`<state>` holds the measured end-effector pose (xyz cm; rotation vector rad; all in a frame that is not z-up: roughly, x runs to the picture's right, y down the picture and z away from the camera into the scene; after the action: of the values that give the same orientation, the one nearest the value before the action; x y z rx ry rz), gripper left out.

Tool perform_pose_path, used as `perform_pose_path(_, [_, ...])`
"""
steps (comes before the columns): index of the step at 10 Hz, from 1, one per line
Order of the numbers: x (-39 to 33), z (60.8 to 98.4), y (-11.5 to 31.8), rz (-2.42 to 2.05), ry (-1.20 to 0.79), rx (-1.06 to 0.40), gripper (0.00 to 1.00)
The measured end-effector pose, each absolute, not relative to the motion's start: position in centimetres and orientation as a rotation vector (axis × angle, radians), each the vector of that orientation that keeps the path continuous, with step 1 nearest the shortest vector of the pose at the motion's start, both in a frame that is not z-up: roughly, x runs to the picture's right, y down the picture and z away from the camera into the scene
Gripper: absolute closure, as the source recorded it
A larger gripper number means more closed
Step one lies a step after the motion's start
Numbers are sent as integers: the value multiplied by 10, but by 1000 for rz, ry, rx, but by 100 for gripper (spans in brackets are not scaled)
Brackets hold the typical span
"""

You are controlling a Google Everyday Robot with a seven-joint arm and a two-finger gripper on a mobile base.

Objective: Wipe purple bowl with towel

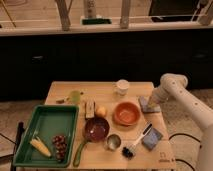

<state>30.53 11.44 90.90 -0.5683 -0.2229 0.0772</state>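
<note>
The purple bowl (96,129) sits at the front middle of the wooden table (105,90), left of the metal cup (113,142) and in front of the orange bowl (126,113). The towel (145,105), a flat grey-blue cloth, lies at the table's right edge, right of the orange bowl. My gripper (150,101) reaches in from the right on the white arm and sits down at the towel, partly covering it. It is well to the right of the purple bowl.
A green tray (30,125) at the left holds corn (41,147) and grapes (60,145). A white cup (121,86), green cup (75,96), brown block (90,108), yellow fruit (101,111), brush (137,141) and light-blue block (152,138) stand around the bowls.
</note>
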Motion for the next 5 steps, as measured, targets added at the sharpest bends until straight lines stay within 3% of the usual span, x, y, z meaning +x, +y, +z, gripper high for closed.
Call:
perform_pose_path(4, [307, 903, 112, 73, -222, -570, 26])
perform_pose_path(5, [306, 903, 112, 69, -222, -573, 21])
